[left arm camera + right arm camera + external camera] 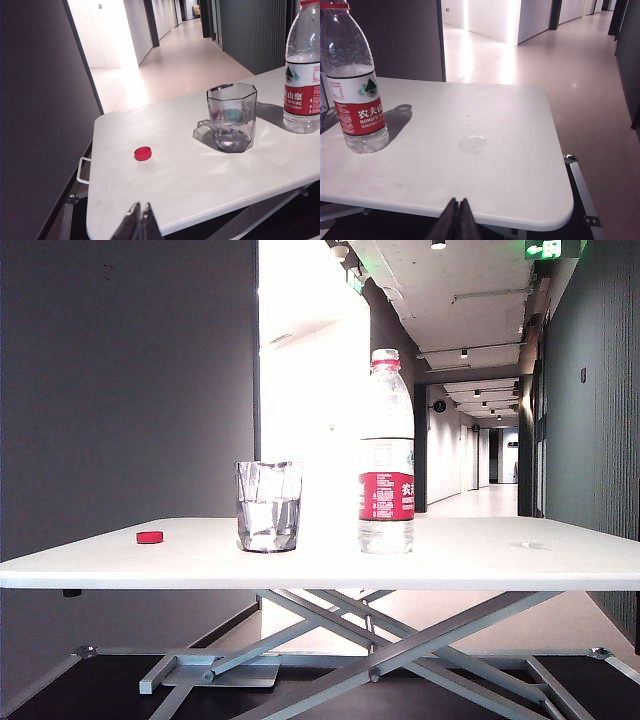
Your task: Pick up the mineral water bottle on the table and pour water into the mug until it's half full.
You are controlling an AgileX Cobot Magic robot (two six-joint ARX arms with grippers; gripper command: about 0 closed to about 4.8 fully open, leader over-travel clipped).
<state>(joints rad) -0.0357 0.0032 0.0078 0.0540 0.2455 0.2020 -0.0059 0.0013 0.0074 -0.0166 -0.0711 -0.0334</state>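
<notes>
Mineral water bottle (386,455) stands upright on the table (500,558), roughly midway along its length and near the front edge as the exterior view shows it. Its neck ring is red, the cap is off, and the red-and-white label wraps the lower body. The water (385,536) inside it appears to reach about the top of the label (the clear plastic makes the level hard to fix).

The mug (268,506), a clear faceted tumbler, stands upright just beside the bottle on its left in the exterior view, apart from it and not touching. It holds water to about half its height.

A small red cap (150,537) lies flat on the tabletop toward the left end, well apart from the mug. A small puddle (472,144) of clear liquid, with a few droplets near it, lies on the bare surface toward the right end, between the bottle and the right corner.

Left gripper (139,222) hangs off the near edge of the table on the left side, jaws closed and holding nothing. Right gripper (456,217) hangs off the near edge on the right side, jaws likewise closed and empty. Neither gripper touches the table or any object.
</notes>
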